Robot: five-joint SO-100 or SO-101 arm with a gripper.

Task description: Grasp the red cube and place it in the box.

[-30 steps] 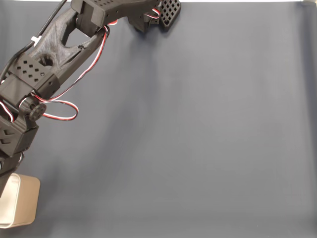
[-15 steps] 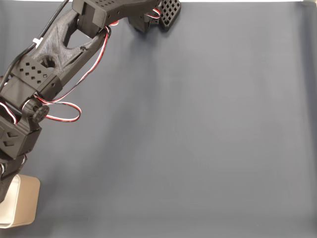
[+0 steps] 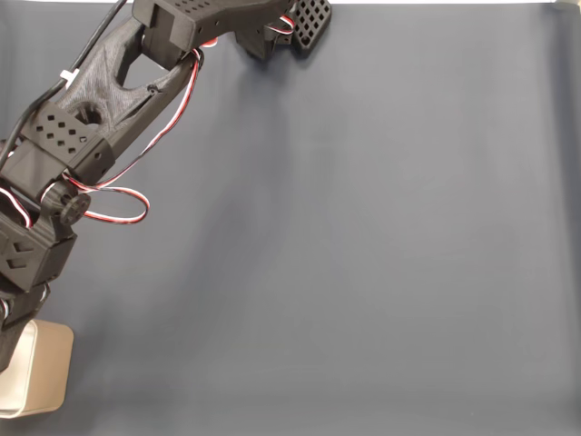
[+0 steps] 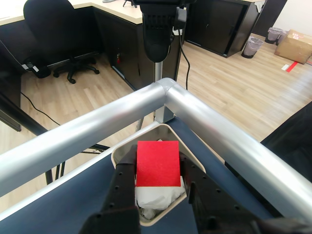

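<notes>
while gripper [image 4: 157, 181] clamps red cube [image 4: 157, 164], box [image 4: 122, 152] below

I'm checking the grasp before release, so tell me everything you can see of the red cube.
In the wrist view the red cube is a small block with plain, matte bright red faces and crisp edges. It sits clamped between the black fingers of the tool, one on each side. It is above the white inside of the box, at the table's corner.

Red cube [image 4: 157, 164] upright, seemingly just above the tan, white-lined box [image 4: 120, 153], in the table's corner.
</notes>
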